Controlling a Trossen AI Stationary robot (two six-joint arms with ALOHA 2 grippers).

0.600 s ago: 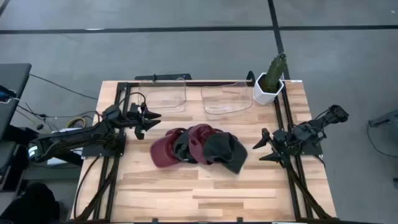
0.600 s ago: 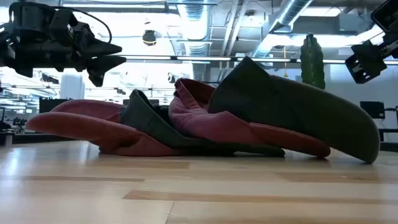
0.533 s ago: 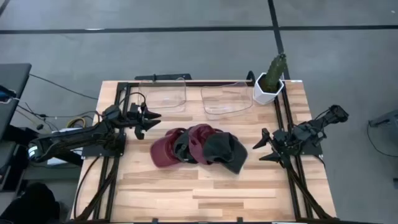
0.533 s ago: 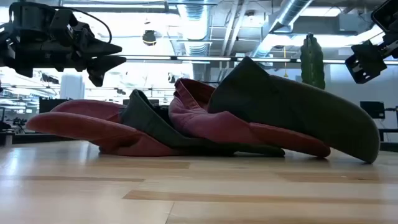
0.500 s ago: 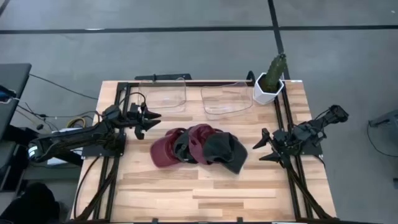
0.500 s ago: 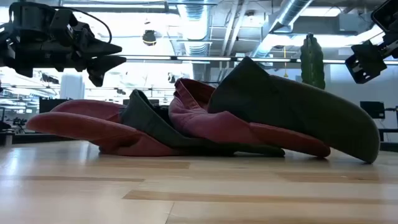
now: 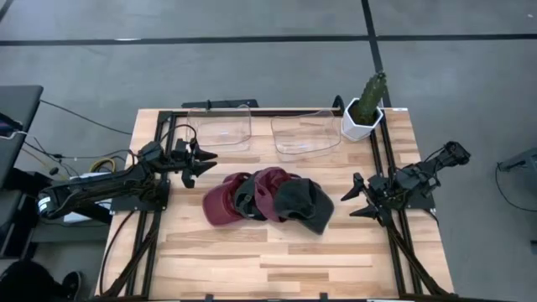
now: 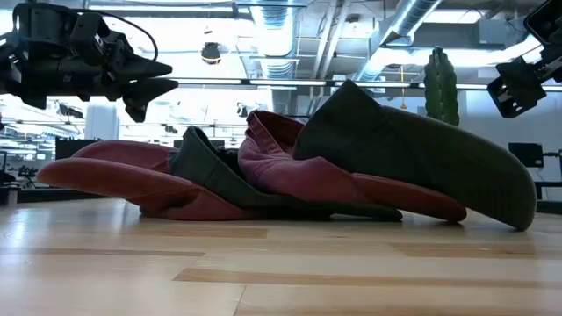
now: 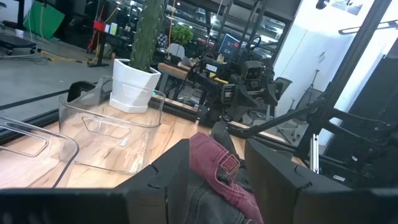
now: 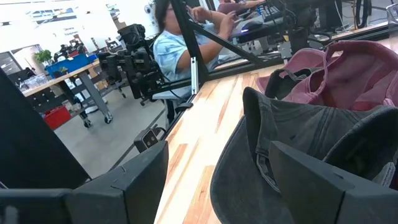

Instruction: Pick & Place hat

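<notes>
Several caps lie overlapped in a pile at the table's middle: a maroon hat (image 7: 222, 203) on the left, another maroon hat (image 7: 270, 186) behind, a dark grey hat (image 7: 304, 204) on the right, a dark one (image 7: 245, 198) between. They rest on the wood by brims and crowns. My left gripper (image 7: 201, 163) stands open above the table, left of the pile. My right gripper (image 7: 351, 200) stands open at the right, just past the grey hat (image 10: 292, 155). Neither touches a hat.
Two clear plastic bins (image 7: 220, 127) (image 7: 305, 134) stand at the far edge, and a white pot with a cactus (image 7: 364, 111) at the far right corner. Black rails (image 7: 151, 226) run along both sides. A person (image 10: 174, 50) sits beyond the table.
</notes>
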